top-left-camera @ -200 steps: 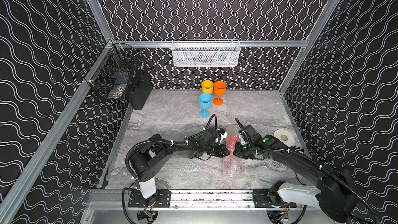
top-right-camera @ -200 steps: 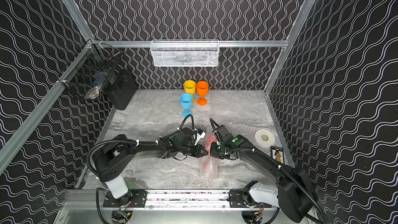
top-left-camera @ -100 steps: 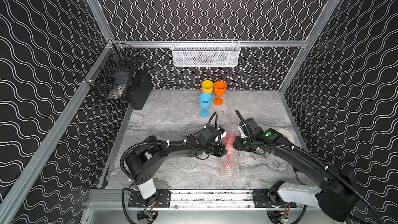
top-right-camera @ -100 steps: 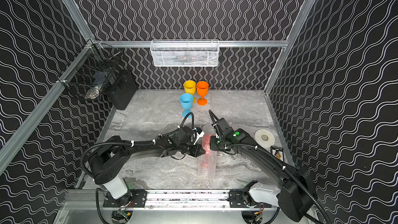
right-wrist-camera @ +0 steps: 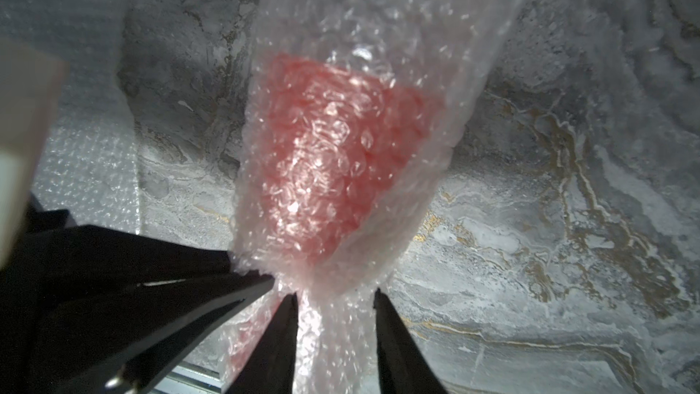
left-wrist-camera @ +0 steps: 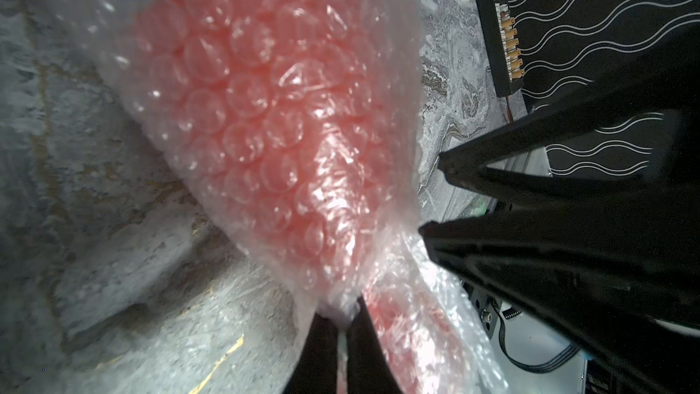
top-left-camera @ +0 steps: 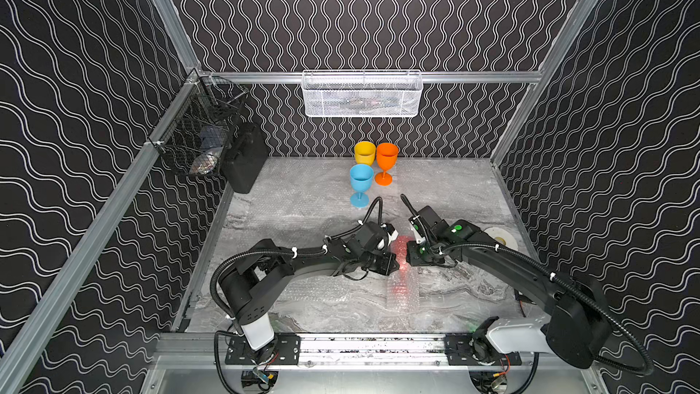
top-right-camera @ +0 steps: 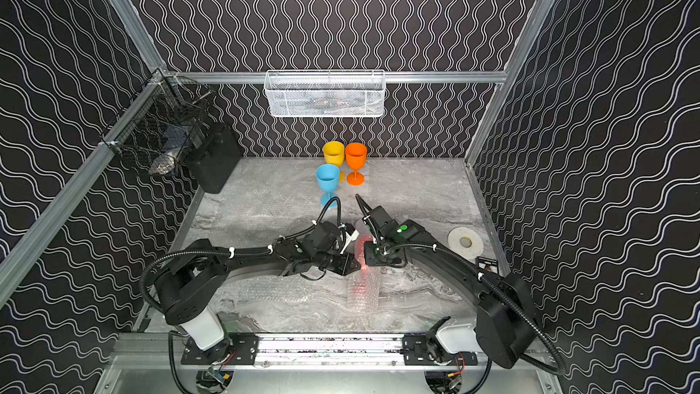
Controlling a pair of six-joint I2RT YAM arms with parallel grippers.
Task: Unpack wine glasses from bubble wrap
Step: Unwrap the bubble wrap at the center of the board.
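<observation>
Nearer the robot than the blue glass (top-left-camera: 361,180), left fingers (left-wrist-camera: 322,346) pinch the neck of the bubble wrap (top-left-camera: 402,289), anchoring the red glass (left-wrist-camera: 265,108) (fully wrapped), seemingly so the right fingers (right-wrist-camera: 280,335), spread astride it, can regrip.

Nothing legible on screen here.
Tiny white print on the small black board (left-wrist-camera: 502,37) is too blurred to read.

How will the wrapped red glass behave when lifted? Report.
Probably floppy: the bubble wrap bunches to a thin neck in the left pincer. Probably light: that pinch holds it up. The red glass may slide inside the loose tube.
</observation>
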